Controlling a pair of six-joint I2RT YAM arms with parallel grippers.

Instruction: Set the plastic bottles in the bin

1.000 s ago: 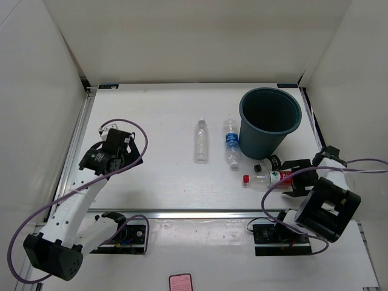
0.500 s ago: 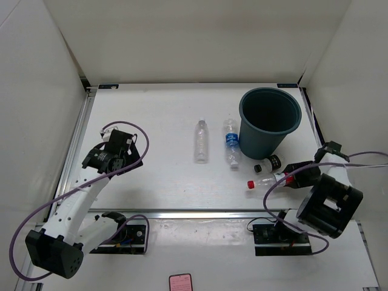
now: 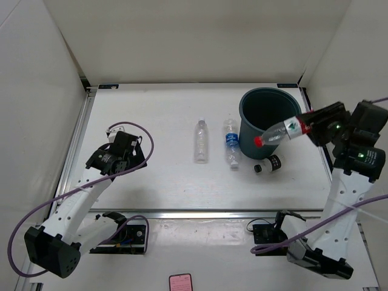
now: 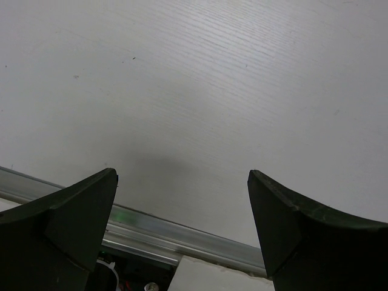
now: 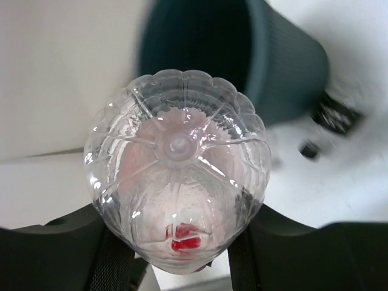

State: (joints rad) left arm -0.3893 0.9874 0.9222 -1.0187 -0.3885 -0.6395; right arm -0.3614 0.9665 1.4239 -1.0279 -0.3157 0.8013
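Here the right gripper (image 3: 307, 125) is closed tight on the base end of the red-capped bottle (image 3: 280, 131). The bottle is clear, thin plastic with a red and teal label. It hangs at a slant, with the red cap pointing down and to the left. From above, it crosses the near right part of the bin's rim (image 3: 270, 90), and the cap shows against the bin's outer wall. In the right wrist view the bottle's ribbed, petal-shaped bottom fills the space between the two black fingers (image 5: 103, 248), and the bin's dark open mouth lies just beyond it.

The bin is a smooth, dark teal-grey round bucket that narrows toward its base. The short dark bottle (image 3: 268, 164) with a black cap lies on its side on the table, just in front of the bin. The blue-labelled bottle (image 3: 231, 142) lies just left of the bin, and the unlabelled clear bottle (image 3: 200, 140) lies a little further left. Both point away from the arms.

The left gripper (image 4: 182, 182) is spread wide and holds nothing. It hangs over the white, finely grained table (image 4: 212, 73) near a metal rail (image 4: 151, 225), well apart from every bottle.
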